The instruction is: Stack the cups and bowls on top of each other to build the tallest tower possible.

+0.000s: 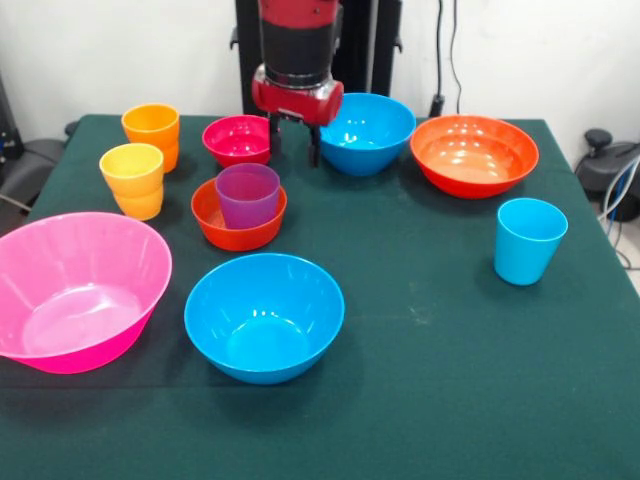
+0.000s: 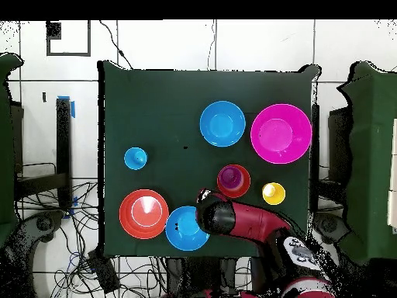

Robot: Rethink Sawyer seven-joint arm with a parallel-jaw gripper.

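The purple cup (image 1: 248, 193) stands upright inside the small orange-red bowl (image 1: 232, 231); the pair also shows in the overhead view (image 2: 233, 181). The small magenta bowl (image 1: 237, 140) sits apart on the table, just behind them. My gripper (image 1: 295, 143) is open and empty, hanging low between the magenta bowl and a medium blue bowl (image 1: 365, 133). The orange cup (image 1: 152, 128) and yellow cup (image 1: 133, 178) stand at the left. The light blue cup (image 1: 528, 240) stands at the right. The wide orange bowl (image 1: 474, 155), the pink bowl (image 1: 75, 290) and the second blue bowl (image 1: 264, 315) lie separate.
The table is covered with a dark green cloth (image 1: 430, 380). In the overhead view my arm (image 2: 240, 219) covers the magenta bowl and the orange cup. The pedestal (image 1: 300, 20) stands at the table's far side.
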